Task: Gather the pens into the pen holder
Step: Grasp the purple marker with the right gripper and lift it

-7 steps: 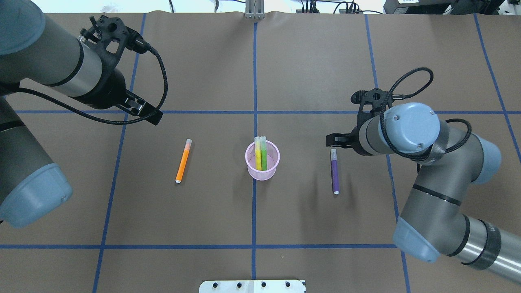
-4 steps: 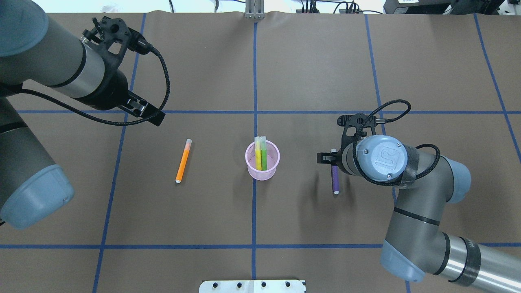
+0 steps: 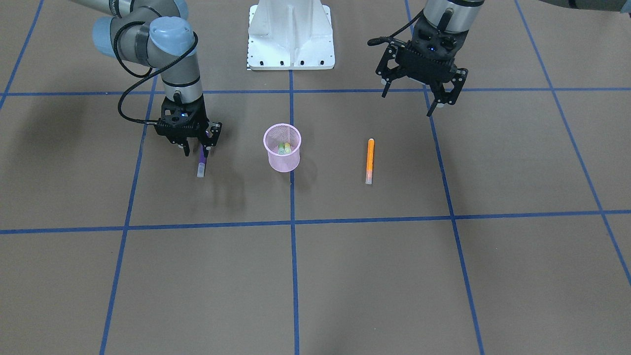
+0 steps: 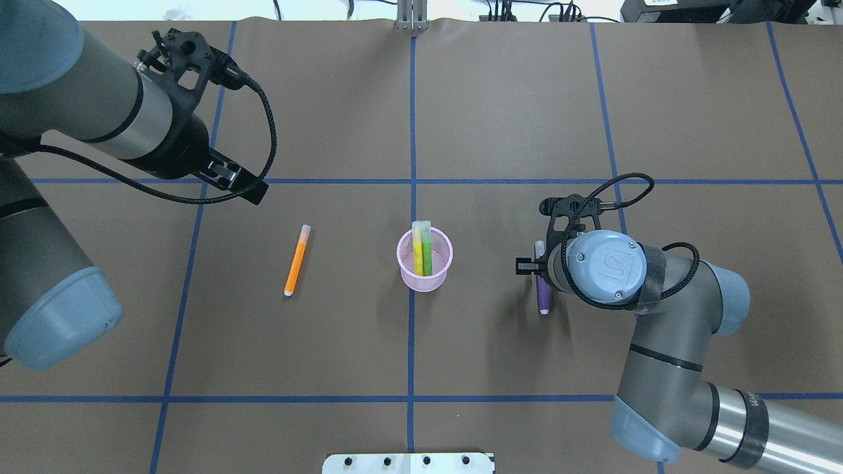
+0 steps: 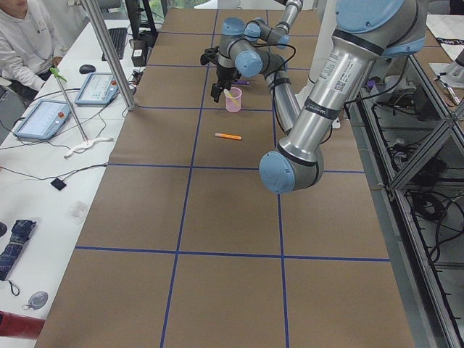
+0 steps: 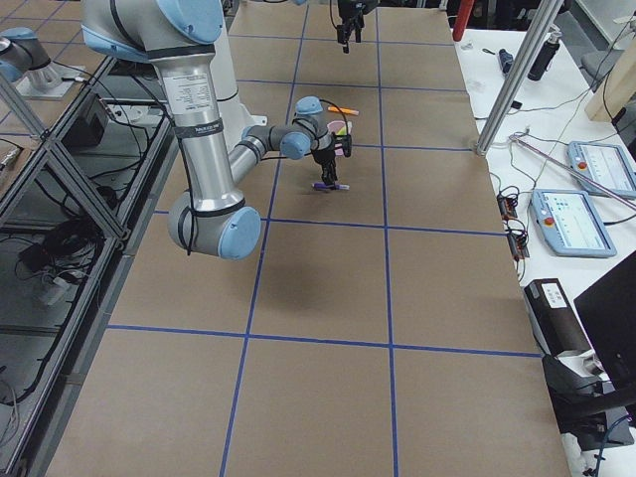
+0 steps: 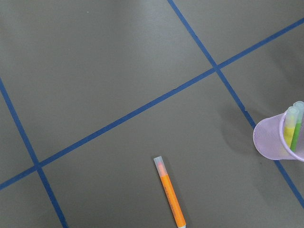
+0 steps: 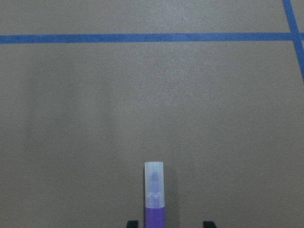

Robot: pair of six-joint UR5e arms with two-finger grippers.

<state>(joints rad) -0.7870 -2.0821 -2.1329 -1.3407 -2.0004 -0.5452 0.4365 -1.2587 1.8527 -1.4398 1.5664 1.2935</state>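
The pink mesh pen holder (image 4: 425,282) stands at the table's middle with a yellowish pen (image 4: 417,253) and a green pen (image 4: 427,255) upright in it. It also shows in the front view (image 3: 282,157). An orange pen (image 4: 296,260) lies flat to its left, also in the left wrist view (image 7: 170,192). A purple pen (image 4: 543,299) lies flat to its right. My right gripper (image 3: 197,148) is open and low over the purple pen (image 3: 201,162), one finger on each side of it. The right wrist view shows its pale cap (image 8: 154,178). My left gripper (image 3: 416,104) is open and empty, raised behind the orange pen.
The white robot base (image 3: 290,34) sits at the table's near edge. Blue tape lines (image 4: 412,131) cross the brown table cover. An operator (image 5: 22,43) sits beside the table's far side with tablets.
My right gripper has moved toward the robot and come down over the purple pen, straddling it. The left arm has barely shifted. The pens and holder have not moved.
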